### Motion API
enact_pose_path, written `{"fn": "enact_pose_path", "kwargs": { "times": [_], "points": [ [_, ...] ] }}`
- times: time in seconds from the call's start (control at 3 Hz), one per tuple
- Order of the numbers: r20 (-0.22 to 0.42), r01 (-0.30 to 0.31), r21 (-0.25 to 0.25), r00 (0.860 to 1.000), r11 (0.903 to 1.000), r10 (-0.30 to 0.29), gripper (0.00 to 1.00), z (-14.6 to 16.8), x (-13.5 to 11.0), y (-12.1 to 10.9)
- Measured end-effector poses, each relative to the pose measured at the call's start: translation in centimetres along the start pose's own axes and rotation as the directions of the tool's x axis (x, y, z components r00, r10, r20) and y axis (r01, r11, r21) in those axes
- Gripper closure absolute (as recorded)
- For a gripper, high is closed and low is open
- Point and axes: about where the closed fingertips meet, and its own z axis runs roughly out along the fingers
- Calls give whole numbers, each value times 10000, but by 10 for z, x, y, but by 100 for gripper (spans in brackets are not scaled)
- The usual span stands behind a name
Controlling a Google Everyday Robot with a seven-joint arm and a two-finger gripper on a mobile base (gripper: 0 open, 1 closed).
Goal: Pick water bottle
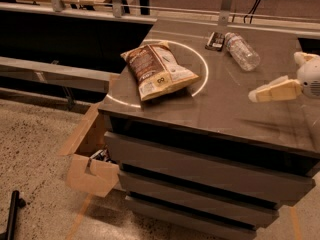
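"Starting with the containers, what does each one hold?"

"A cardboard box [90, 176] sits on the floor [35, 149] against the left side of the cabinet [200, 169], flaps folded outward. Some dark items lie inside it, too shadowed to identify. The cabinet's drawer fronts all sit flush, so nothing of their insides shows."

"And up on the tabletop [235, 114]?"

"A brown and white snack bag [157, 69] lies flat near the left edge, partly inside a white ring [202, 66] marked on the surface. It looks puffed and closed. The water bottle [242, 51] lies on its side toward the back, its cap end pointing to the far left. It is clear and ribbed, but whether it holds any water cannot be told. A small dark packet [216, 40] lies flat just beside its cap end."

"Where is the pincer [280, 76]?"

"It hangs over the right edge of the tabletop, reaching in from the right side of the view. Its two cream fingers [275, 90] stand apart, with nothing between them."

"How does the bottle lie relative to it?"

"The bottle is farther back on the tabletop and a little to the left of the pincer as the camera sees it. The two are near each other but do not touch, with bare tabletop between them. The longer finger points left, toward the front of the bottle rather than at it."
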Motion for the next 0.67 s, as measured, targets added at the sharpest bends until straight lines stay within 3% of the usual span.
{"fn": "enact_pose_path", "kwargs": {
  "times": [0.67],
  "points": [
    [669,-575,458,9963,9973,544,0,54,-3,-16]
  ]
}}
